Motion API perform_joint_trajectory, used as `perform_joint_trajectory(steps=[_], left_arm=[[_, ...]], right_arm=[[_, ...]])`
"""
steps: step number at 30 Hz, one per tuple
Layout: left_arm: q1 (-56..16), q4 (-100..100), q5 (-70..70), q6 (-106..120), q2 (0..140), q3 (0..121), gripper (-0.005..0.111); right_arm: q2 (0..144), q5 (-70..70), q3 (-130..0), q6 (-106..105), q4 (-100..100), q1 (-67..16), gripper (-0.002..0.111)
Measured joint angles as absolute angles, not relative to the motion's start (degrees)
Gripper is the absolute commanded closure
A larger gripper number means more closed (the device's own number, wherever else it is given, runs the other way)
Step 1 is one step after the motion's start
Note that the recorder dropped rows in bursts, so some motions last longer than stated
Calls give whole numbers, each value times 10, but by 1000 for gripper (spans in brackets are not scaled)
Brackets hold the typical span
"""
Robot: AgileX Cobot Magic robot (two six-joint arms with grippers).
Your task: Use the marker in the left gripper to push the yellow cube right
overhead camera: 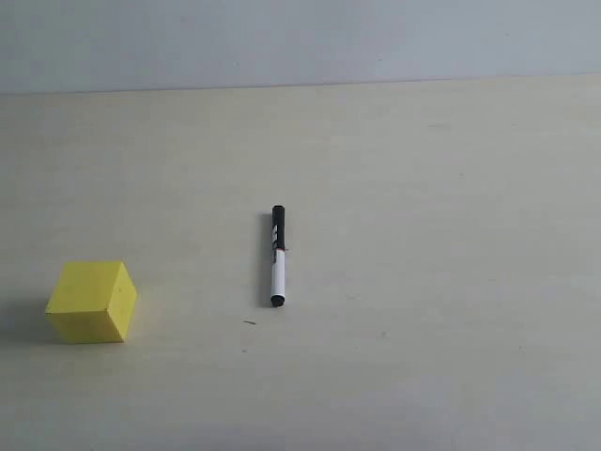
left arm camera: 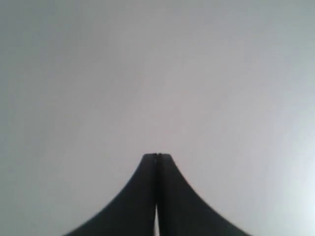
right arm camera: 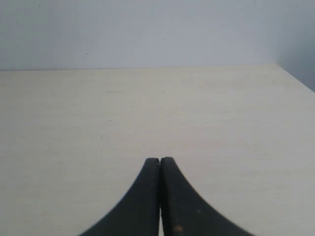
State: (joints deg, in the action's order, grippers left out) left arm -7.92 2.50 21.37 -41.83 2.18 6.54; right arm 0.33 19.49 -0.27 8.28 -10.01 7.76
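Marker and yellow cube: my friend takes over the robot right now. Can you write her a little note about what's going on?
The left pincer is shut and empty. The right pincer is shut and empty, over the table.
The marker lies flat mid-table, held by nothing. The yellow cube sits at the left of the exterior view, apart from the marker.
Done: nothing yet.
Left: pick up the marker with the left pincer, then push the cube right with it.
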Motion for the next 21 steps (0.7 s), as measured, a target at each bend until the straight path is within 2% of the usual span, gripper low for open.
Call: perform_joint_trajectory(steps=[4, 7, 9, 12, 15, 16, 21], left_arm=[[-79, 87, 92, -446, 129, 226, 107], [-79, 151, -117, -430, 312, 386, 107], [-79, 115, -253, -346, 433, 457, 107], [-87, -6, -374, -190, 564, 513, 107], [-157, -72, -471, -102, 695, 567, 107], [-201, -66, -494, -105, 747, 588, 107], [-365, 60, -576, -233, 913, 694, 107]], right_arm=[[3, 195, -3, 83, -100, 78, 108], [3, 195, -3, 83, -100, 78, 108], [3, 195, -3, 83, -100, 78, 108], [3, 195, -3, 83, -100, 78, 108], [3, 195, -3, 83, -100, 78, 108], [3, 195, -3, 83, -100, 78, 108], [3, 195, -3, 83, -100, 78, 108]])
